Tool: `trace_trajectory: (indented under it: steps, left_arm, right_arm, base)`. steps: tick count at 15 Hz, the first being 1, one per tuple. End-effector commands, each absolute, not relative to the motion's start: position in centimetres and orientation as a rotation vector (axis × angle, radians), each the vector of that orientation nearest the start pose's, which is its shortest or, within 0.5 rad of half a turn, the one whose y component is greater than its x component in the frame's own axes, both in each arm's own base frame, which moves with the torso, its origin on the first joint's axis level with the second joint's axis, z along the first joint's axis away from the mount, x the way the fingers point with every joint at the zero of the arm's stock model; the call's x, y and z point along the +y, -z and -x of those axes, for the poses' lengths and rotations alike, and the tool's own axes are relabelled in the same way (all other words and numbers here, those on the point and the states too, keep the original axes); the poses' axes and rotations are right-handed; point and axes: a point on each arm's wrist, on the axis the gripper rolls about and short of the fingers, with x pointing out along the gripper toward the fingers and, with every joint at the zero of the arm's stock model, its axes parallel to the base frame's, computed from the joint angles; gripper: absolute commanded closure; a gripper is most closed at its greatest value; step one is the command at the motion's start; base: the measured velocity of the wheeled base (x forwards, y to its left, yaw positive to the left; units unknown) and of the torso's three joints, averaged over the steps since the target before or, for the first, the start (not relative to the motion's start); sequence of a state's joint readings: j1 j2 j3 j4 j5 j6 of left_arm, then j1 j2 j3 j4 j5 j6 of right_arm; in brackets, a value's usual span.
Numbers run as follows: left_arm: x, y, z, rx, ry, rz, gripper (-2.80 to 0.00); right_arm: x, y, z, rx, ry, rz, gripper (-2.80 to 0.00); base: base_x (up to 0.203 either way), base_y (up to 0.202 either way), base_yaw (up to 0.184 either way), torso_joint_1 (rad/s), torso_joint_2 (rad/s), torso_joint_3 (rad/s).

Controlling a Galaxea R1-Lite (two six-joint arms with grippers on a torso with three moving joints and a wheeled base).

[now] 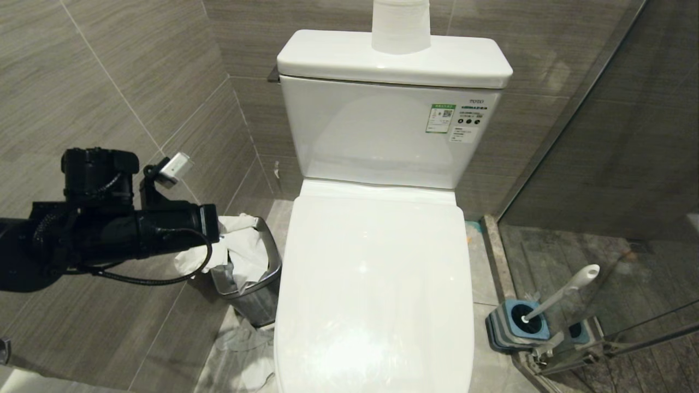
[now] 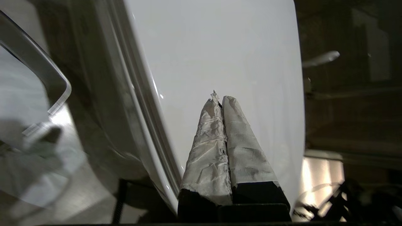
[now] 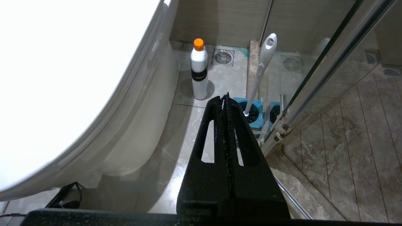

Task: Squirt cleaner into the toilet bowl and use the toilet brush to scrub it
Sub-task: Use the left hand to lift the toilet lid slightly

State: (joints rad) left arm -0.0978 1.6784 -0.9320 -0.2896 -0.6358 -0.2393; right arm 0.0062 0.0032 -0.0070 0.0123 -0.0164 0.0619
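We are holding our left gripper [image 2: 220, 97] low beside the toilet, its tape-wrapped fingers pressed together on nothing, pointing across the glossy white lid [image 1: 377, 284]. The lid is lying shut over the toilet bowl (so it probably has to go up first). Our right gripper [image 3: 224, 99] is hanging pinched closed and empty, aimed toward the toilet brush [image 3: 260, 72], so it is the nearer arm. The brush's slim white handle is leaning up out of its blue holder [image 1: 513, 325] by the glass. Farther off, an orange-capped white bottle [image 3: 199, 69] is standing on the tile.
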Motion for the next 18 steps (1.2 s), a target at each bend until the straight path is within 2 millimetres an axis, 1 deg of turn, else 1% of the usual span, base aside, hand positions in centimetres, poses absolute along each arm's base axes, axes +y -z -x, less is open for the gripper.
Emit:
trace_trajectory:
  steps: [1, 3, 5, 6, 10, 13, 14, 16, 18]
  left_arm:
    - [-3.7, -16.0, -28.9, 0.65, 0.739, 0.427, 0.0]
    - [-1.9, -13.9, -29.7, 0.65, 0.794, 0.484, 0.0]
    - [-0.9, -12.2, -31.0, 0.615, 0.81, 0.487, 0.0]
    - [-0.8, -11.5, -31.4, 0.618, 0.809, 0.492, 0.0]
    - [-0.6, -9.7, -32.1, 0.663, 0.797, 0.517, 0.0]
    - [-0.6, -9.4, -31.9, 0.67, 0.789, 0.515, 0.0]
    - [-0.5, -9.4, -31.9, 0.673, 0.777, 0.519, -2.8]
    - [-0.3, -9.6, -31.7, 0.669, 0.77, 0.526, -2.8]
    - [0.1, -9.4, -31.3, 0.675, 0.758, 0.535, -2.8]
  right_arm:
    - [-0.1, -7.7, 2.1, 0.034, 0.012, -0.062, 0.0]
    - [-0.1, -7.7, 2.0, 0.044, 0.012, -0.062, 0.0]
    - [-0.1, -7.7, 2.0, 0.043, 0.011, -0.061, 0.0]
    - [-0.1, -7.7, 2.0, 0.044, 0.011, -0.061, 0.0]
    - [-0.1, -7.7, 2.1, 0.037, 0.011, -0.061, 0.0]
    - [0.0, -7.6, 2.2, 0.017, 0.01, -0.061, 0.0]
    - [-0.1, -7.6, 2.3, 0.002, 0.008, -0.061, 0.0]
    - [-0.1, -7.6, 2.3, 0.0, 0.011, -0.063, 0.0]
    - [-0.1, -7.6, 2.3, 0.0, 0.011, -0.064, 0.0]
  base:
    - [0.0, 0.0, 0.0, 0.0, 0.0, 0.0]
    - [0.0, 0.0, 0.0, 0.0, 0.0, 0.0]
    - [0.0, 0.0, 0.0, 0.0, 0.0, 0.0]
    - [0.0, 0.0, 0.0, 0.0, 0.0, 0.0]
    - [0.0, 0.0, 0.0, 0.0, 0.0, 0.0]
    - [0.0, 0.0, 0.0, 0.0, 0.0, 0.0]
    - [0.0, 0.0, 0.0, 0.0, 0.0, 0.0]
    - [0.0, 0.0, 0.0, 0.0, 0.0, 0.0]
    - [0.0, 0.0, 0.0, 0.0, 0.0, 0.0]
